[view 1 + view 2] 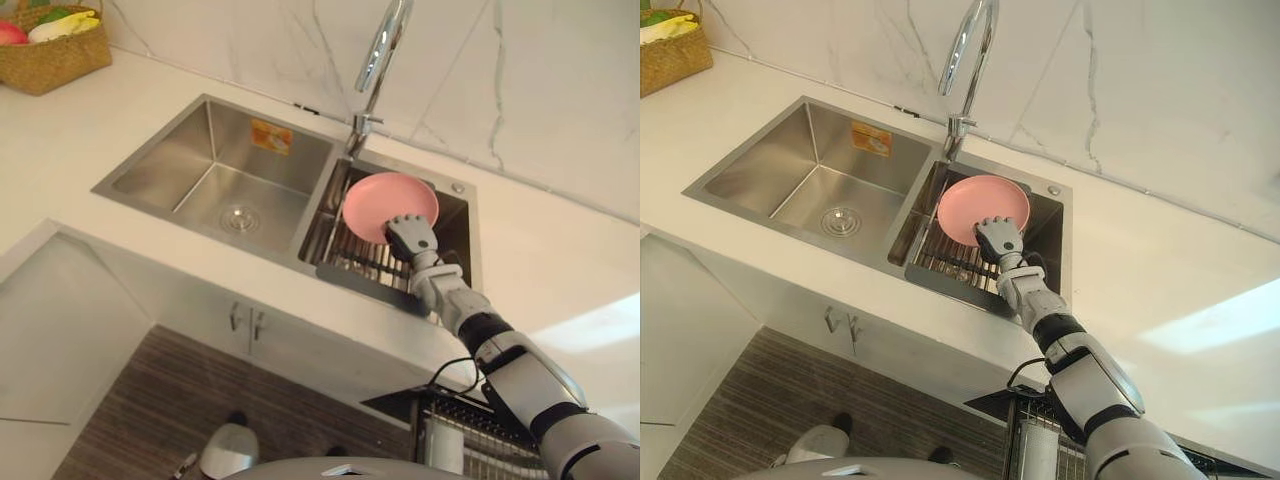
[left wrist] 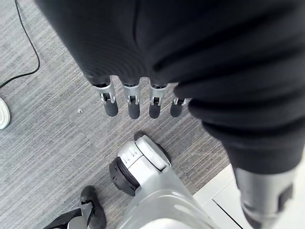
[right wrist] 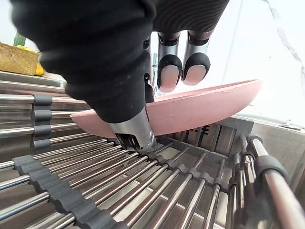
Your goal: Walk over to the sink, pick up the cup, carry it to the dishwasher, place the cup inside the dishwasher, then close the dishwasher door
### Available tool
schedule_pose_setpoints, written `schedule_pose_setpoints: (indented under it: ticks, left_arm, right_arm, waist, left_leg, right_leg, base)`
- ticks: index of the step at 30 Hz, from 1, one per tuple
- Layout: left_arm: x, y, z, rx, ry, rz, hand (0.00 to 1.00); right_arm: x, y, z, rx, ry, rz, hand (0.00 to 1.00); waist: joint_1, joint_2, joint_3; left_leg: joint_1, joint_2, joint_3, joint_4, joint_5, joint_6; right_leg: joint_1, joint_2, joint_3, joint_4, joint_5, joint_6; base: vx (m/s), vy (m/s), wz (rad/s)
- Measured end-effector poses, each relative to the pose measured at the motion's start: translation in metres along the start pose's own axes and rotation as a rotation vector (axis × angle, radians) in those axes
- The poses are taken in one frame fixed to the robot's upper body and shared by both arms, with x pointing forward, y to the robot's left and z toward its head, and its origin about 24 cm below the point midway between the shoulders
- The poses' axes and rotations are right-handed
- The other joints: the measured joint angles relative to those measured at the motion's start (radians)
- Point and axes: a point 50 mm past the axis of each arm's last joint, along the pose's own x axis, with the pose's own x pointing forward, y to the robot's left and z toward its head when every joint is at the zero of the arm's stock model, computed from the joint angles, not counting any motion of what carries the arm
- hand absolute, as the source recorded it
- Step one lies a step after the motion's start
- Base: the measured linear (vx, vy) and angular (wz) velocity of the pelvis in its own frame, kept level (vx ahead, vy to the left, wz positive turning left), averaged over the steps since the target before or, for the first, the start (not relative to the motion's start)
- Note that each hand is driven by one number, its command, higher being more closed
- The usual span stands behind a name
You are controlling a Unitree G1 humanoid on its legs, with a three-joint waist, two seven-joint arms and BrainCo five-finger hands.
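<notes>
Right hand (image 1: pixel 410 238): clamped on the near rim of the pink dish (image 1: pixel 385 198), with fingers (image 3: pixel 169 71) over the rim and the thumb (image 3: pixel 134 130) under it.
Pink dish: this is the task's thing, though it is shallow and looks more like a plate than a cup. It stands tilted at 12 o'clock from the hand, in the small basin of the sink (image 1: pixel 200 165).
Wire rack (image 3: pixel 119 191): directly below the dish. I cannot tell if the low edge touches it.
Risk, grip: only the rim is pinched, so I think the dish may pivot or slide out when lifted.
Risk, rack: a low edge could catch on the bars.
Risk, tap (image 1: pixel 382 45): it stands at 11 o'clock from the dish, so a high lift may knock it.
Risk, carry: the dishwasher rack (image 1: pixel 480 435) is at 5 o'clock, and the counter (image 1: pixel 560 260) edge lies on the way.
Left hand (image 2: pixel 133 102): fingers straight, holding nothing, hanging over the floor.
</notes>
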Motion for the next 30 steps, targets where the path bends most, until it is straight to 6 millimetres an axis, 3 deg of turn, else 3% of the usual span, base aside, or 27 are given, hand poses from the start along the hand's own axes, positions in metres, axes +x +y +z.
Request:
schedule_pose_setpoints:
  ticks: [8,13,15,21,30]
  left_arm:
    - [0.0,0.0,-0.004,0.026,0.011,-0.006,0.0]
    - [-0.001,-0.002,-0.011,0.043,0.031,-0.008,0.0]
    - [0.0,-0.002,-0.01,0.134,0.027,0.0,0.0]
    - [0.0,-0.003,-0.011,0.236,0.032,0.013,0.0]
    - [-0.001,-0.002,-0.018,0.284,0.113,0.011,0.0]
  right_arm:
    - [0.004,-0.011,-0.002,-0.048,-0.038,-0.035,1.0]
    - [0.007,-0.027,-0.013,-0.097,-0.051,-0.062,1.0]
    - [0.008,-0.034,-0.019,-0.135,-0.061,-0.065,1.0]
    - [0.005,-0.048,-0.035,-0.168,-0.042,-0.095,1.0]
    - [-0.021,-0.087,-0.075,-0.171,0.063,-0.204,1.0]
  waist:
    - [-0.014,0.007,-0.001]
    - [-0.036,0.018,-0.007]
    - [-0.059,0.02,-0.011]
    - [-0.089,0.027,-0.023]
    - [-0.153,0.032,-0.053]
  left_leg:
    - [0.001,0.003,0.037,0.013,-0.014,-0.006]
    - [0.016,0.006,0.084,0.016,-0.022,0.001]
    - [0.018,0.006,0.1,0.024,-0.028,0.003]
    - [0.035,0.011,0.17,0.034,-0.053,0.002]
    - [0.032,0.016,0.268,0.116,-0.126,0.017]
  right_leg:
    - [-0.016,0.001,0.033,0.0,0.006,-0.003]
    - [-0.029,0.0,0.086,0.0,0.018,-0.004]
    - [-0.033,0.0,0.103,0.0,0.022,-0.001]
    - [-0.056,0.003,0.172,0.0,0.033,-0.002]
    - [-0.087,0.005,0.283,0.0,0.057,0.005]
  base:
    - [-0.02,0.019,-0.12]
    - [-0.01,0.029,-0.3]
    - [-0.01,0.03,-0.23]
    - [-0.01,0.035,-0.36]
    - [-0.01,0.036,-0.36]
